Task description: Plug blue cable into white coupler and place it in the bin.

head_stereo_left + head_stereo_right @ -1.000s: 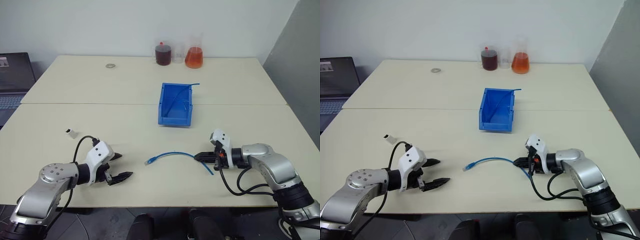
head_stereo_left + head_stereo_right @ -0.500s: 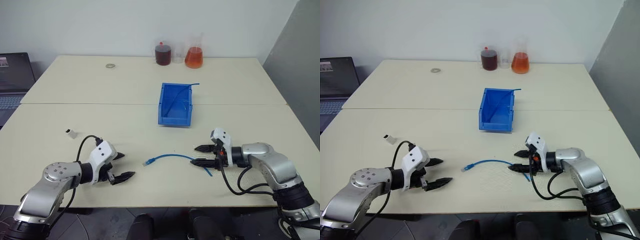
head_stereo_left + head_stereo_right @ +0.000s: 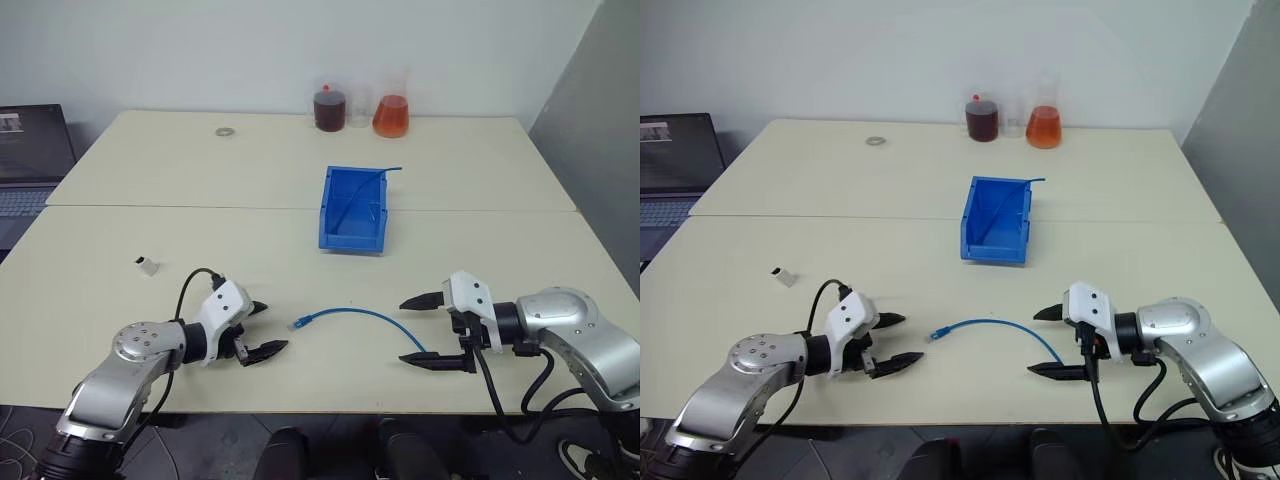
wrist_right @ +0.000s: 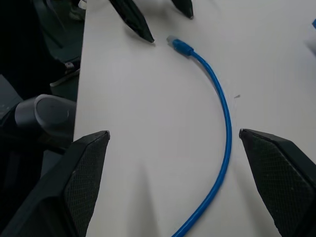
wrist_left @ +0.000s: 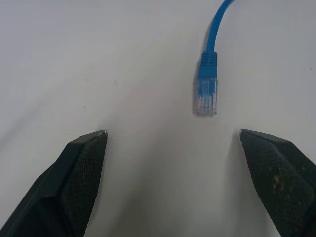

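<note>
Loosely, the blue cable (image 3: 358,315) lies between both open end effectors.

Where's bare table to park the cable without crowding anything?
Widest bare patch: between the white coupler and the bin. More bare table right of the bin. Crowded: the front edge, where the blue cable lies between the open left gripper and open right gripper, and around the flasks.

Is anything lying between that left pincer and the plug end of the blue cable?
Nothing visible. The left pincer stands open, and only bare table separates it from the clear plug of the blue cable, which lies loose just ahead.
</note>
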### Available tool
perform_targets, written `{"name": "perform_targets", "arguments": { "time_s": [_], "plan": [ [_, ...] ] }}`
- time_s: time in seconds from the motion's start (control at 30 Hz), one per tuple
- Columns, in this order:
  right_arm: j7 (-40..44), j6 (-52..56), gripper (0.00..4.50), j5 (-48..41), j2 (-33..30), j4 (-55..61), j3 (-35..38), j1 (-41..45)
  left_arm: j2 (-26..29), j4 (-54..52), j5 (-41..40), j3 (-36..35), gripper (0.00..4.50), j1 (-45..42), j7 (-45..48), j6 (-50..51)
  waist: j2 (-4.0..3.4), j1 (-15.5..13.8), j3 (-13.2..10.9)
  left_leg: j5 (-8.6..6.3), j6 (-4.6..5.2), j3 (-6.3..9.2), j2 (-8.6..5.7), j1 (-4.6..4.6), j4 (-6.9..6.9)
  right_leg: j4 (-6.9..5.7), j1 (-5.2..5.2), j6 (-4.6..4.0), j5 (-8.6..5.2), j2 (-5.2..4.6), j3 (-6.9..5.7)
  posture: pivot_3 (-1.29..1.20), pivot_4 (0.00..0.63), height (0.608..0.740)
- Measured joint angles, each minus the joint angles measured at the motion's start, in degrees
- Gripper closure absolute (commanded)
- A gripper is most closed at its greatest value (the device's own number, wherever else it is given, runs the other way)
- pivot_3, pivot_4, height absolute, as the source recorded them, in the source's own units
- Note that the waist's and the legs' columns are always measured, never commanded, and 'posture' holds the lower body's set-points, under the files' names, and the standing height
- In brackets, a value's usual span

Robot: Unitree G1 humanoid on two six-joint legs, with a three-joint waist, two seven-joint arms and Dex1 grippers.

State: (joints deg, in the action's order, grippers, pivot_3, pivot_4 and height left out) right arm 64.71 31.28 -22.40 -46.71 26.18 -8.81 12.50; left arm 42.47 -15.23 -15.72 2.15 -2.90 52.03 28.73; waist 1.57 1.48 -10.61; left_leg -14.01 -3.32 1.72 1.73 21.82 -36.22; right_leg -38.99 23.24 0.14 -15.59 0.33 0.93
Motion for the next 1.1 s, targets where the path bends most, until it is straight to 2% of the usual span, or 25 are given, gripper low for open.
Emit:
{"name": "perform_targets", "arguments": {
  "time_s": [0.3,0.67,1.0,1.1],
  "plan": [
    [-1.0,-1.1,0.02,0.9,0.0,0.7,-0.5,-0.1,-0.5,-0.7,2.3,4.6,0.00,-3.0,-0.8,1.7,-0.01,-0.1,0.1,0.00,0.00,0.01,-0.04,-0.01,-0.06,0.00,-0.05,0.02,0.01,-0.02,0.00,0.00,0.150,0.740],
    [-1.4,-2.2,0.00,1.0,0.1,0.7,-0.5,-0.1,-0.9,-3.4,4.3,7.5,2.20,-4.4,-2.0,6.1,-0.09,-0.2,0.2,0.00,0.00,0.00,-0.05,-0.02,-0.10,0.00,-0.08,0.04,0.02,-0.02,0.02,0.00,0.150,0.740],
    [-3.6,-1.6,0.00,0.6,0.8,0.7,-0.3,0.1,-1.8,-5.4,4.0,7.4,4.18,-2.9,-4.0,8.2,-0.10,-0.1,0.3,0.00,0.00,-0.01,-0.04,-0.04,-0.10,0.00,-0.08,0.04,0.02,-0.02,0.04,0.00,0.150,0.740],
    [-5.0,1.0,0.00,-1.6,2.0,0.8,0.9,1.0,-2.7,-5.2,2.9,6.4,4.26,-2.5,-4.2,8.4,-0.09,-0.1,0.3,0.00,0.00,0.00,-0.03,-0.04,-0.10,0.00,-0.08,0.04,0.02,-0.02,0.03,0.00,0.150,0.740]
  ]
}}
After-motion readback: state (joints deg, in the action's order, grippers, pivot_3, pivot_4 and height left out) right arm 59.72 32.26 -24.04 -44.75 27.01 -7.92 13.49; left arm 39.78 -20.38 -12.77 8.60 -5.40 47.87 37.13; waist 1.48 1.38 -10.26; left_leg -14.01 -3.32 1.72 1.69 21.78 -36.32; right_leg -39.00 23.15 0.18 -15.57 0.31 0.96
